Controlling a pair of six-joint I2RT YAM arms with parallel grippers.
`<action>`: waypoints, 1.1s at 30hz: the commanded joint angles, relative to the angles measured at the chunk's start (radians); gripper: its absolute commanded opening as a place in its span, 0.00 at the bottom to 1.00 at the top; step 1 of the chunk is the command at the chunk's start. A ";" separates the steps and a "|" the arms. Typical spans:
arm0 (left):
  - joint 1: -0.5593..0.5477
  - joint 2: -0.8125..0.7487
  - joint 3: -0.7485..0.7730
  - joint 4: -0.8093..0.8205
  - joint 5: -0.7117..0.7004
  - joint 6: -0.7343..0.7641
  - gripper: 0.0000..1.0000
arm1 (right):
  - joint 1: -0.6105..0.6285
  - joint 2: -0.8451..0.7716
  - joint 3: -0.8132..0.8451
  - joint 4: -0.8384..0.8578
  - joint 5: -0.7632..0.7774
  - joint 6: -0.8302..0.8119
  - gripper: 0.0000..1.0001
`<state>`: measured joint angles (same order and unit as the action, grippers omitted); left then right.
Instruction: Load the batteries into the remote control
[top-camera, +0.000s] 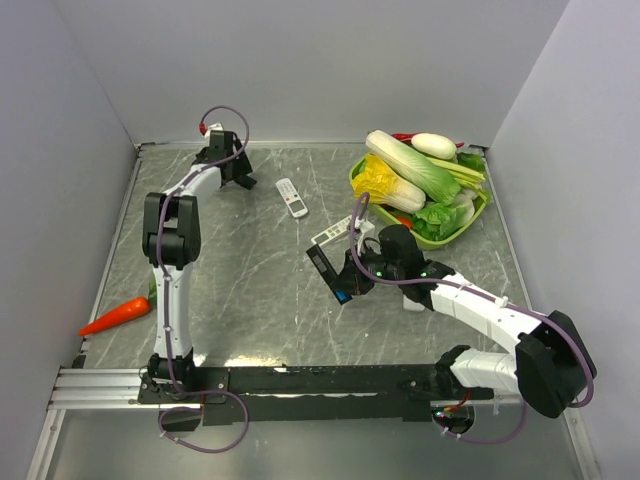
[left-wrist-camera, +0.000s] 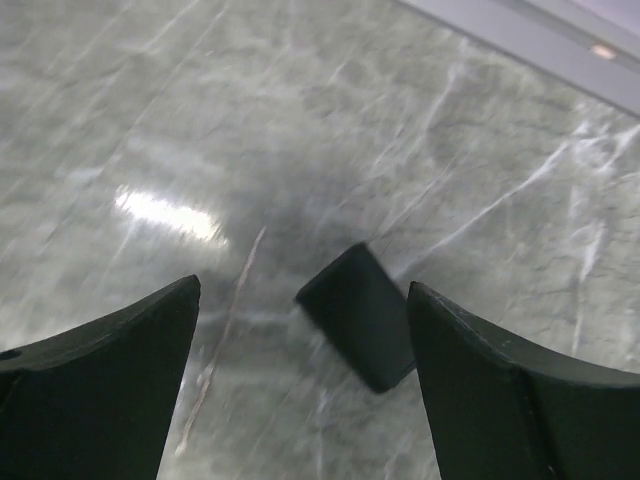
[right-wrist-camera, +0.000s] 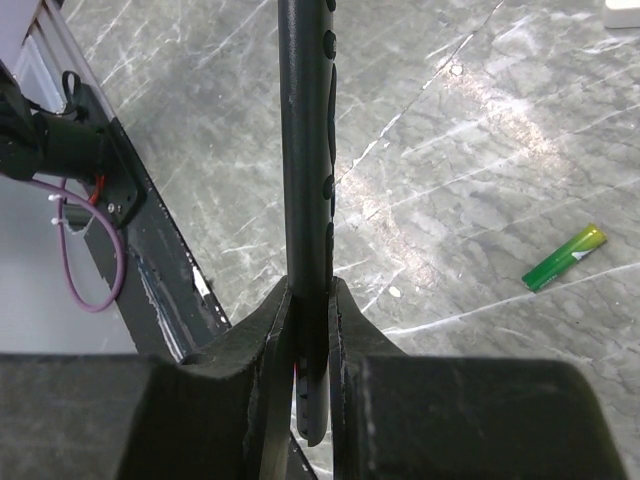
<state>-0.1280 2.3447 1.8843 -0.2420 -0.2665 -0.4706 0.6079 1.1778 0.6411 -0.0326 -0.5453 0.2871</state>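
Firmly pinched between the right jaws, edge-on: the black remote control (right-wrist-camera: 305, 180). On its lower end in the top view, something small and blue (top-camera: 343, 297), too small to name for sure. On the table (top-camera: 250, 290), off to the right in the right wrist view and well apart from that remote: one green battery (right-wrist-camera: 565, 257), lying flat, yellow at one end. Far back on the left, the left jaws spread wide, gripping nothing, over a small dark blurred piece (left-wrist-camera: 360, 318) lying on the table between them. Between the two arms, a white remote (top-camera: 292, 197); close by the right jaws, a second pale one (top-camera: 330, 235). At far right, a green basket (top-camera: 445, 241) of vegetables; at near left, a carrot (top-camera: 115, 315).
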 joint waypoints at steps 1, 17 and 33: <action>0.034 0.039 0.071 0.090 0.194 0.001 0.88 | -0.007 -0.033 0.009 0.042 -0.033 0.000 0.00; 0.113 0.151 0.004 0.219 0.556 -0.195 0.45 | -0.008 -0.046 0.014 -0.003 -0.048 0.004 0.00; -0.108 0.068 -0.027 -0.192 0.127 0.068 0.26 | -0.008 -0.063 0.008 -0.019 -0.073 0.007 0.00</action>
<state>-0.1310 2.4023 1.8565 -0.1394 0.0898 -0.5457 0.6079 1.1587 0.6407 -0.0689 -0.5941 0.2943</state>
